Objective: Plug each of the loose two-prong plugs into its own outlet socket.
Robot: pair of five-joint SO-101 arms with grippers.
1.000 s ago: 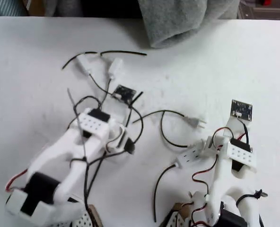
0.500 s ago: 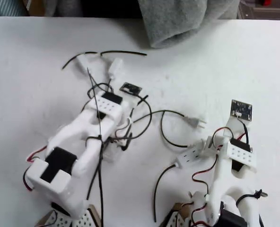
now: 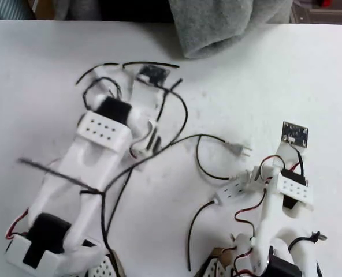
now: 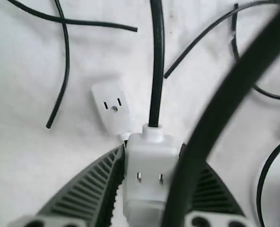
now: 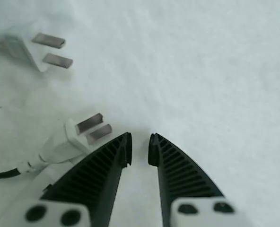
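No text, number or sign can be read anywhere. The loose outlet socket [image 4: 110, 106] shows two slots and a round hole on its white face, with no legible print. Any marking on the dark circuit board [image 3: 294, 134] is too small to make out.

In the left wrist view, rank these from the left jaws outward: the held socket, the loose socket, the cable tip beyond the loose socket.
1. Held socket: clamped in the left gripper's jaws.
2. Loose socket: on the table, just ahead of the jaws and off to one side.
3. Cable tip: on the table, farther out past the loose socket.
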